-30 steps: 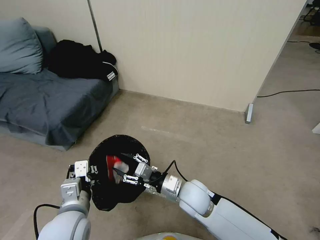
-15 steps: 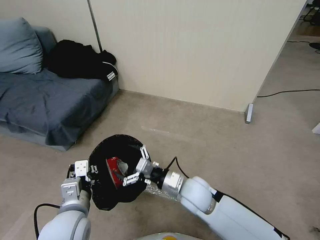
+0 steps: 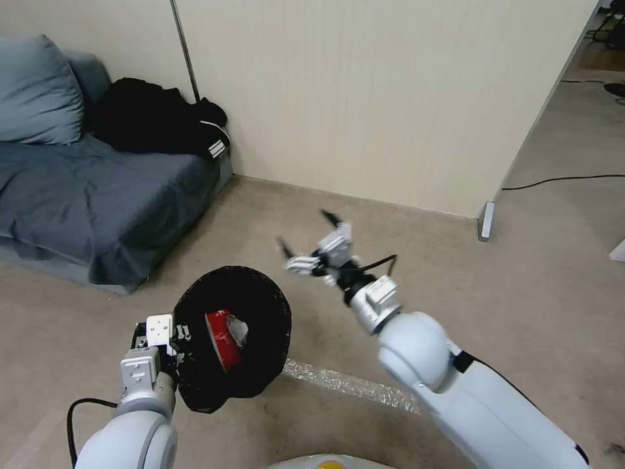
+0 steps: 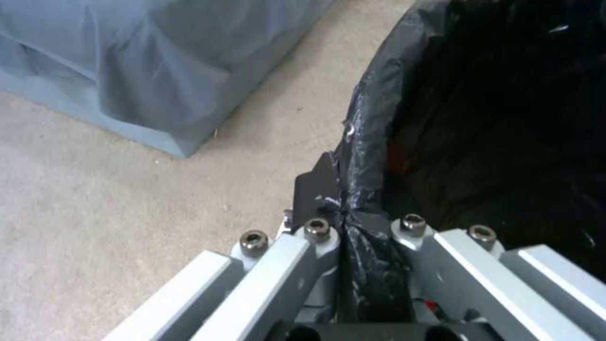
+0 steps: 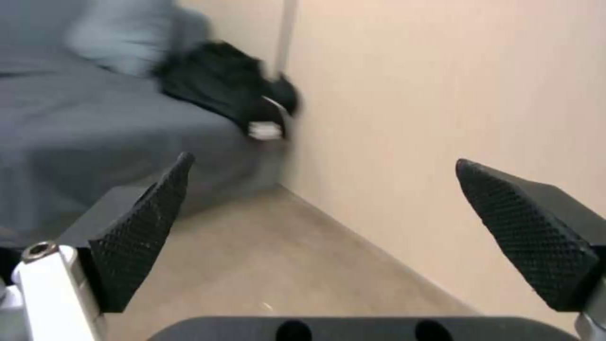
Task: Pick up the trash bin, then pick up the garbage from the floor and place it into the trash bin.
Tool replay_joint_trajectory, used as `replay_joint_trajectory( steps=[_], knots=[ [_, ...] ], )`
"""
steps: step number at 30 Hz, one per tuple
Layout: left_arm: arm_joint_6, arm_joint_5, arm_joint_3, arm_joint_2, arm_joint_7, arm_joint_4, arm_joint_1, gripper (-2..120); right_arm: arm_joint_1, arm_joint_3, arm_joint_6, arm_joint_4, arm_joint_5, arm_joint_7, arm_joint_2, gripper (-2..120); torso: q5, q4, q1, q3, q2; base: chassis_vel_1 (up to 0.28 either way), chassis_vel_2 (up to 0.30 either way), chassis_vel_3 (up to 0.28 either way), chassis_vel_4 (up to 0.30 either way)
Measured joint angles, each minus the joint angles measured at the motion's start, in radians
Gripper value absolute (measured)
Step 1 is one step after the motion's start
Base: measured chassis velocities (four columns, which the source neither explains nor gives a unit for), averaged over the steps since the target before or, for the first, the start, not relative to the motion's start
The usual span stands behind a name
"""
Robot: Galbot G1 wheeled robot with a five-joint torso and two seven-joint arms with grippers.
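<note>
L hand [image 3: 174, 344] pinching trash bin [image 3: 260, 306] rim; R hand [image 3: 306, 238] spread, empty.

A home-like living space, or a mock-up of one. Low grey sofa bed [image 3: 97, 195] with a loose cover and a big grey cushion [image 3: 36, 91], pushed against a beige wall [image 3: 364, 98]. Black garment with white stripes [image 3: 159, 120] dumped at the sofa's end, beside a thin metal pole [image 3: 184, 49]. Beige carpet [image 3: 403, 260] underfoot. Free-standing end to the wall on a small foot [image 3: 486, 221], with a black cable [image 3: 560, 180] trailing across the floor beyond.
</note>
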Motion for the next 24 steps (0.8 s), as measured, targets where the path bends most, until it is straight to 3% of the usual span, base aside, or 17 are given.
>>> replay_joint_trajectory(
  steps=[8, 16, 24],
  knots=[
    [-0.015, -0.001, -0.011, 0.003, 0.014, 0.006, -0.007, 1, -0.167, 0.14, 0.027, -0.016, -0.022, 0.013, 0.095, 100, 0.0, 0.0, 0.0, 0.0, 0.0, 0.0, 0.0, 0.0, 0.0],
    [-0.026, -0.007, -0.011, 0.004, 0.015, 0.011, -0.011, 1, -0.256, 0.184, 0.068, -0.04, -0.064, -0.001, 0.16, 100, -0.0001, 0.0002, 0.0, 0.0, 0.0, 0.0, 0.0, 0.0, 0.0],
    [-0.029, -0.016, -0.009, 0.003, 0.014, 0.011, -0.01, 1, -0.27, 0.192, 0.089, -0.051, -0.074, -0.014, 0.167, 100, -0.0001, 0.0001, 0.0, 0.0, 0.0, 0.0, 0.0, 0.0, 0.0]
  ],
)
